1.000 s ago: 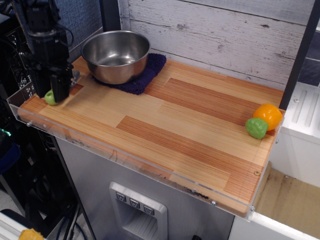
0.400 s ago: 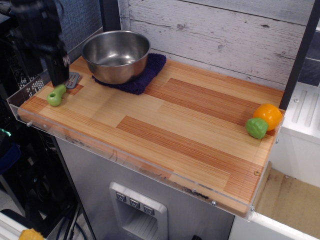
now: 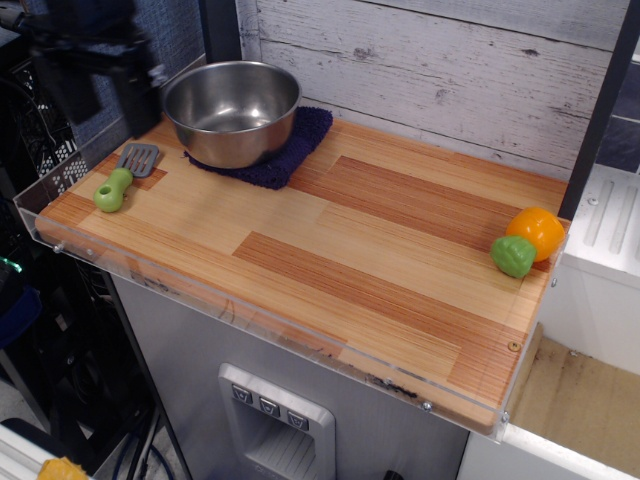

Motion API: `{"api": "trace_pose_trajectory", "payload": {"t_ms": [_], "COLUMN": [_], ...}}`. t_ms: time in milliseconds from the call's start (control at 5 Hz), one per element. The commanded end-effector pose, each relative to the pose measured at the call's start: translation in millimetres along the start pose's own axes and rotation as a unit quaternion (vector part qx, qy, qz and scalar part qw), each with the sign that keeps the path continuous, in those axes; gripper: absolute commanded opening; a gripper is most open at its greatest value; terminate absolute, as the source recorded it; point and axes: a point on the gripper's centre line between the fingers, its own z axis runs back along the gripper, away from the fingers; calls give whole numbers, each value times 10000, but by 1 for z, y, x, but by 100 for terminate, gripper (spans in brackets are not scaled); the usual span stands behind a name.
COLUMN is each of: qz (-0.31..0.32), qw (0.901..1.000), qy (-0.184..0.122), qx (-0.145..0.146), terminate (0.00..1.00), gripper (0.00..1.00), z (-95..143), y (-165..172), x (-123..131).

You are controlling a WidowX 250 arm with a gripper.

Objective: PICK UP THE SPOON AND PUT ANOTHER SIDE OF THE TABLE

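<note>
The spoon (image 3: 121, 178) lies flat near the left end of the wooden table (image 3: 380, 250). Its grey slotted head points toward the back and its light-green handle toward the front edge. My gripper (image 3: 105, 112) hangs blurred above and behind the spoon, at the table's far left corner. It is clear of the spoon, and its two dark fingers stand apart with nothing between them.
A steel bowl (image 3: 232, 108) sits on a dark purple cloth (image 3: 303, 140) at the back left, close to the spoon. A green and an orange toy vegetable (image 3: 528, 241) sit at the right edge. A clear acrylic rim runs round the table.
My gripper has let go of the spoon and risen up and back. The spoon now lies uncovered on the table at the left end.
</note>
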Motion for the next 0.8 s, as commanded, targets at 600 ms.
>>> {"api": "trace_pose_trajectory", "payload": {"t_ms": [600], "qz": [-93], "qw": [9980], "qy": [-407], "qx": [478], "terminate": [0], "gripper": [100], "z": [31], "y": [-28], "x": [-6]}}
